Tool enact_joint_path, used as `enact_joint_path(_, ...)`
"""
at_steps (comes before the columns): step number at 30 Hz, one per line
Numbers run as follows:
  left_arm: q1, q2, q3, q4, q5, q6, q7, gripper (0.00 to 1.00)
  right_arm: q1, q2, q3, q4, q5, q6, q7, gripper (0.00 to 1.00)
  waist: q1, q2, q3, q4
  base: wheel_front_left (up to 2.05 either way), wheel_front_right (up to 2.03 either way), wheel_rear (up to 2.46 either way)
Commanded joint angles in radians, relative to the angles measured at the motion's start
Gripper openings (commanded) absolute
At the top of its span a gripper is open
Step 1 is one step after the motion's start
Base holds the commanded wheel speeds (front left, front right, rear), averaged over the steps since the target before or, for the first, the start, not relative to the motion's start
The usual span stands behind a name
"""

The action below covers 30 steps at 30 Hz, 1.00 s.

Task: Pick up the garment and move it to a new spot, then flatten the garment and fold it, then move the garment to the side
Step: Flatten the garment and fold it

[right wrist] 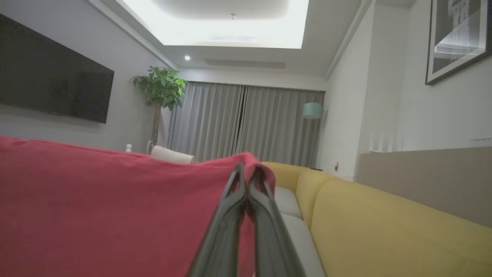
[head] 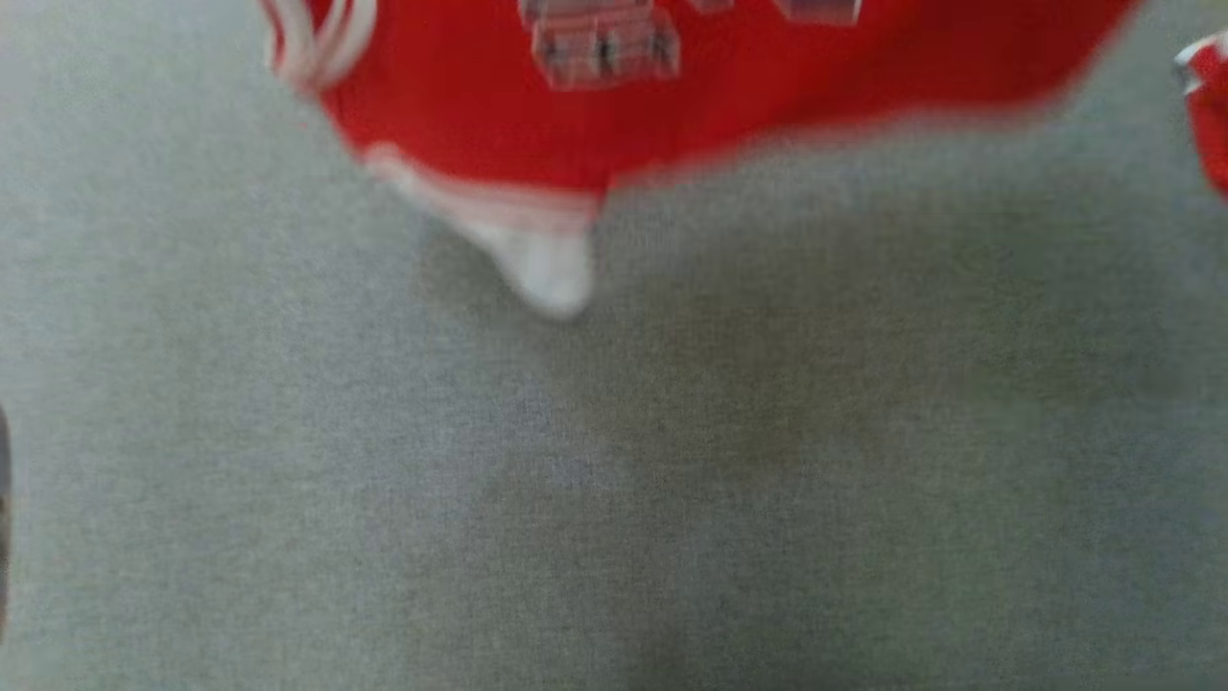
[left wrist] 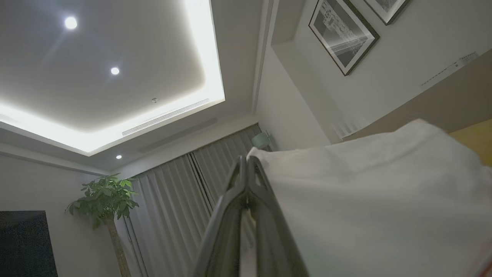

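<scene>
Clearly soft and light, the garment (head: 767, 106) — red with white trim and a blurred print — hangs at the top of the head view, its white-edged lower corner drooping toward the grey surface (head: 614, 499) below. Both hands pinch it. The left gripper (left wrist: 246, 161) has its fingers pressed together on pale cloth (left wrist: 365, 184), apparently the garment's white part, and the right gripper (right wrist: 248, 171) is clamped on a red fold (right wrist: 96, 200). Such fabric will likely sag, drape and crease rather than keep its shape. Corners or hems look like the best holds — thin enough for a firm pinch, and drawing them apart should spread the cloth flat.
</scene>
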State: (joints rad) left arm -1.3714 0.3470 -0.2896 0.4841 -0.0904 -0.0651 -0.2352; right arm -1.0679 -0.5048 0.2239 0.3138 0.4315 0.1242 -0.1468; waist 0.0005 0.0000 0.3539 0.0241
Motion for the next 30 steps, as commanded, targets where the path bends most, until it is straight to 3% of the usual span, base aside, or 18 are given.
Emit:
enact_joint_path(1,-0.089,0.031,0.024,-0.004,0.019,0.009,-0.015,0.0,-0.058,-0.003,0.018,0.024,0.012,0.007,-0.03,0.0,-0.0005,0.0,0.062,-0.002,0.0,0.0,0.0)
enact_joint_path(6,-0.129,0.015,0.011,-0.017,0.029,0.008,-0.026,0.0,-0.141,-0.011,0.072,0.149,0.013,0.007,-0.09,0.0,-0.0005,0.0,0.082,0.009,0.0,0.0,0.0)
enact_joint_path(12,0.031,0.018,-0.006,-0.089,0.003,-0.018,-0.026,0.0,-0.089,-0.019,0.112,0.228,0.035,0.007,-0.11,0.0,-0.0005,0.0,0.073,0.024,0.0,0.0,0.0)
enact_joint_path(18,0.399,0.042,-0.025,-0.207,-0.052,-0.04,-0.026,0.0,0.122,-0.029,0.11,0.245,0.078,0.007,-0.115,0.0,-0.0005,0.0,-0.002,0.035,0.0,0.0,0.0)
enact_joint_path(19,0.399,0.042,-0.025,-0.207,-0.052,-0.04,-0.026,0.0,0.122,-0.029,0.11,0.245,0.078,0.007,-0.115,0.0,-0.0005,0.0,-0.002,0.035,0.0,0.0,0.0)
enact_joint_path(30,1.055,0.06,-0.034,-0.331,-0.173,-0.047,-0.027,0.0,0.689,-0.031,0.013,0.131,0.117,0.007,-0.115,0.0,-0.0005,0.0,-0.208,0.025,0.0,0.0,0.0)
